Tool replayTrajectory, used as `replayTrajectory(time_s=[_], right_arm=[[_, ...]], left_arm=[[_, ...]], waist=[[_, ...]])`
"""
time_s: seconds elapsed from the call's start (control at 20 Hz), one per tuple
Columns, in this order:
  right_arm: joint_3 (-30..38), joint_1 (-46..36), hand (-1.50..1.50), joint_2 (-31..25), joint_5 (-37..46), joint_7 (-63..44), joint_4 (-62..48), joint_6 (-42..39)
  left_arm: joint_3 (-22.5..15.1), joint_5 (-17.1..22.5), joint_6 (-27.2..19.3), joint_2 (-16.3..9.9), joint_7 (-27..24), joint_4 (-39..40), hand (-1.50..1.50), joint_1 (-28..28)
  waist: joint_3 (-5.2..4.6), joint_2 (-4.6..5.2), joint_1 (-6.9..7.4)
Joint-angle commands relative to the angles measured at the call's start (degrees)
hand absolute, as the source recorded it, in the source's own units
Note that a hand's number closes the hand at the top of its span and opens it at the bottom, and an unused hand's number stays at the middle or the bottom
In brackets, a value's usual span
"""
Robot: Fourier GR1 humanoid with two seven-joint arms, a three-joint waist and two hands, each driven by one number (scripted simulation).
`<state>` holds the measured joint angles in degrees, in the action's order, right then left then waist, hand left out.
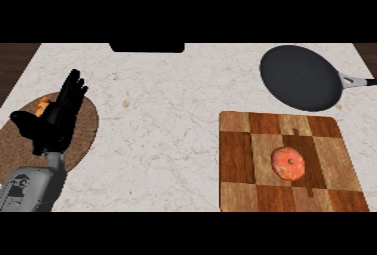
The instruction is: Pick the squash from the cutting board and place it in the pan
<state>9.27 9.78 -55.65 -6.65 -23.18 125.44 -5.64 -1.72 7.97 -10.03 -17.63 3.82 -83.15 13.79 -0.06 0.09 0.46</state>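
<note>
Left hand [52, 119] w/ fingers [72, 89] straight (resting), squash [289, 163] on cutting board [239, 164], pan [302, 77] apart.

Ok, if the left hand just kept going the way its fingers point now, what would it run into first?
Probably nothing: the left hand is open, fingers aimed at the counter's far edge, slightly rightward. Only bare counter lies ahead. The squash, cutting board and pan sit well right. Height is unclear.

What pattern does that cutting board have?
The cutting board is a checkerboard of light and dark brown wood, best seen in the head view.
</note>
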Motion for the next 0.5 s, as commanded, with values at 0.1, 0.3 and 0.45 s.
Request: replayTrajectory(time_s=[0.1,0.3,0.45], right_arm=[[-6.26,-7.24,-1.5,5.01,1.62,-7.82,2.83,-3.17],[-11.39,-8.61,-1.5,7.29,8.05,-11.74,0.69,-4.4],[-15.15,-10.92,-1.5,11.93,11.96,-16.11,0.18,-3.99]], left_arm=[[1.85,0.59,3.23,0.21,-2.37,-0.1,0.0,-3.32],[2.16,-0.95,2.15,1.74,-2.3,3.68,0.0,0.87],[0.56,-2.37,0.94,2.43,0.97,-4.4,0.0,-4.12]], waist=[[0.02,-0.09,-0.21],[0.02,0.02,-0.46],[0.04,-0.09,-0.05]])
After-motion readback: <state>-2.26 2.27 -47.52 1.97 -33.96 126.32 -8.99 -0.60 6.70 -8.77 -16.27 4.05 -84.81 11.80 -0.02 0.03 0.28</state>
